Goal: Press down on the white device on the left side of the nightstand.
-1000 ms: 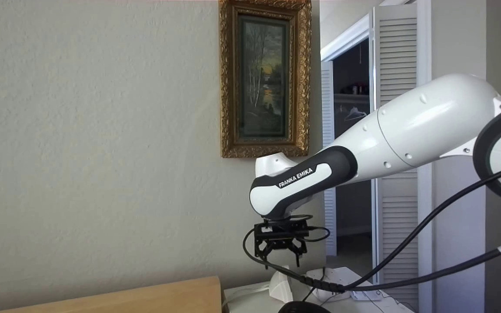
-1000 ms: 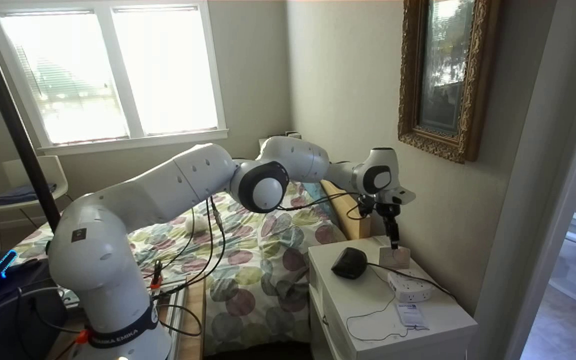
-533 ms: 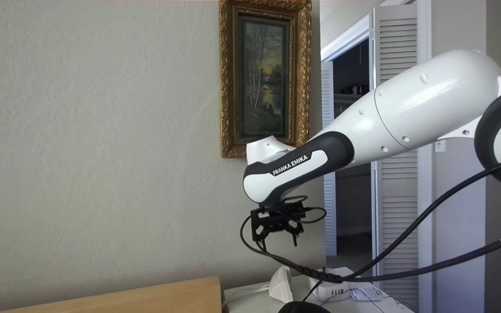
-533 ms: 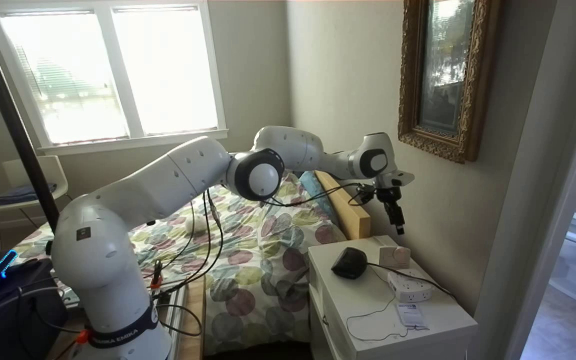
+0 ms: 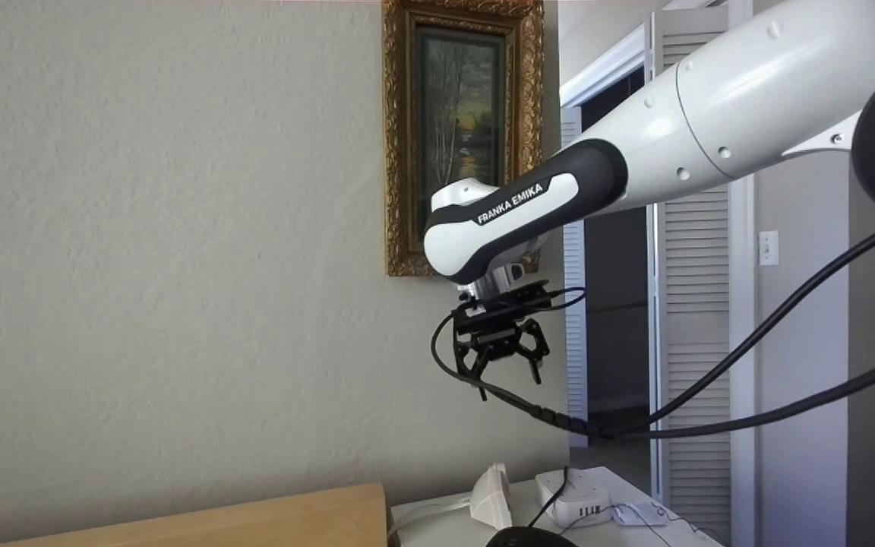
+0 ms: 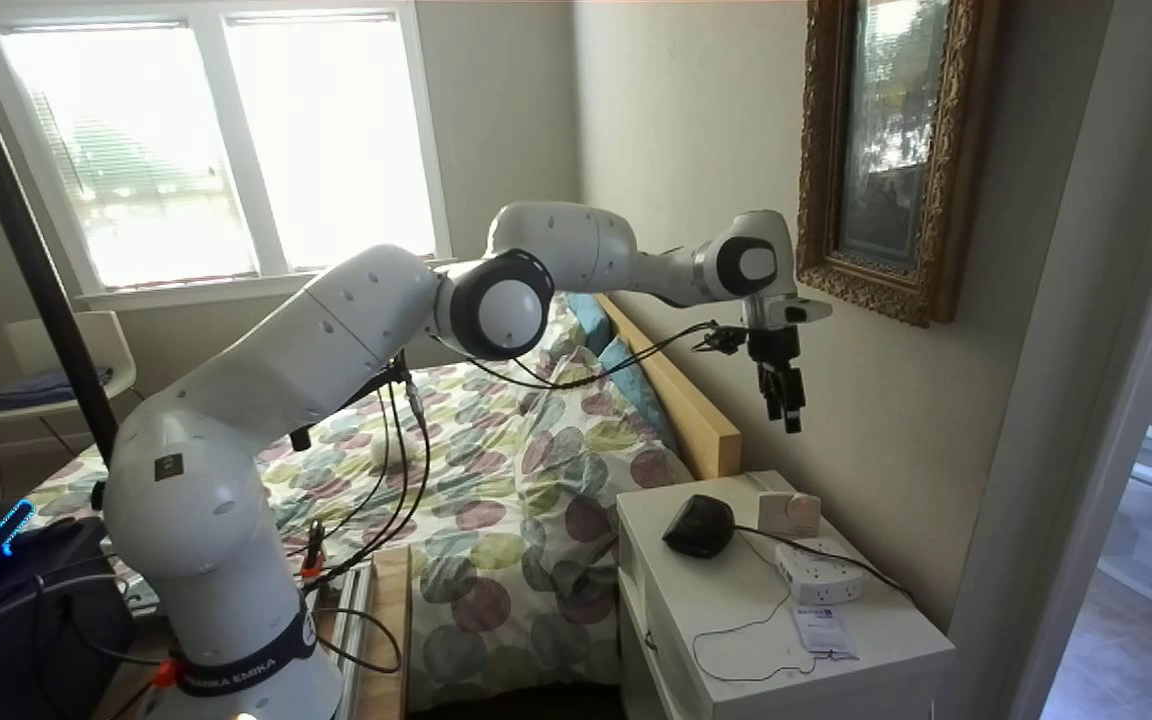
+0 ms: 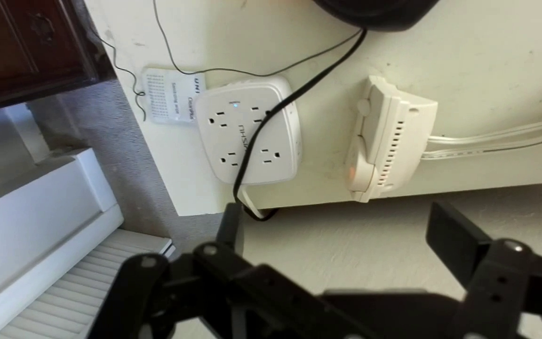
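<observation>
The white device [image 5: 491, 497] has a peaked top and stands on the pale nightstand [image 5: 437, 533], close to the wall. It also shows in an exterior view [image 6: 789, 515] and in the wrist view [image 7: 400, 141], where its slotted side and cables are visible. The nightstand top also shows in an exterior view [image 6: 726, 600] and in the wrist view [image 7: 482, 70]. My gripper [image 5: 510, 388] is open and empty, well above the device and apart from it. It hangs near the wall in an exterior view [image 6: 786, 425]. In the wrist view its spread fingers [image 7: 336, 226] frame bare wall.
A white power strip [image 7: 250, 134] with a black cable over it lies beside the device. A black rounded item [image 6: 700, 526] and a small white packet [image 6: 821, 631] are on the nightstand. A wooden headboard [image 6: 676, 400] and a framed picture [image 5: 464, 137] are nearby.
My gripper has risen from just above the white device to well above it and has turned a little. The arm has lifted with it. The device appears unmoved.
</observation>
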Action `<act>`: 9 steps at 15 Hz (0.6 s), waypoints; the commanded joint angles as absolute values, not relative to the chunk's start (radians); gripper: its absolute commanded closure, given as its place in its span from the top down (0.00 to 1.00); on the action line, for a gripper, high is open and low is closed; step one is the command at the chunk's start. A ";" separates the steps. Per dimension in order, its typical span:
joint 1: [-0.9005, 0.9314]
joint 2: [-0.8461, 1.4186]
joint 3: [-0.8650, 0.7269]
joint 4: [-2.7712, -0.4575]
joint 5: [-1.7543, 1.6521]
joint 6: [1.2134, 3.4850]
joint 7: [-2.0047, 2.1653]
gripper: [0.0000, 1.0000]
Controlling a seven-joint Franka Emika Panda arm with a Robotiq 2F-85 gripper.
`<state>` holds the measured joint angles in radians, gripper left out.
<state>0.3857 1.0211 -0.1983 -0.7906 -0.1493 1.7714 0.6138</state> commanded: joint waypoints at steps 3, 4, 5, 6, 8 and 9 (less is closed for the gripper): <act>0.349 0.869 -0.161 -0.935 -0.120 1.680 0.416 1.00; 0.339 0.856 -0.154 -0.945 -0.112 1.665 0.383 1.00; 0.358 0.922 -0.180 -0.862 -0.140 1.679 0.447 1.00; 0.350 0.908 -0.175 -0.875 -0.138 1.673 0.422 1.00; 0.341 0.893 -0.168 -0.892 -0.138 1.673 0.403 1.00; 0.341 0.892 -0.167 -0.895 -0.138 1.673 0.400 1.00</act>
<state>0.3405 0.8922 -0.1669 -0.8951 -0.1379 1.6727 0.3999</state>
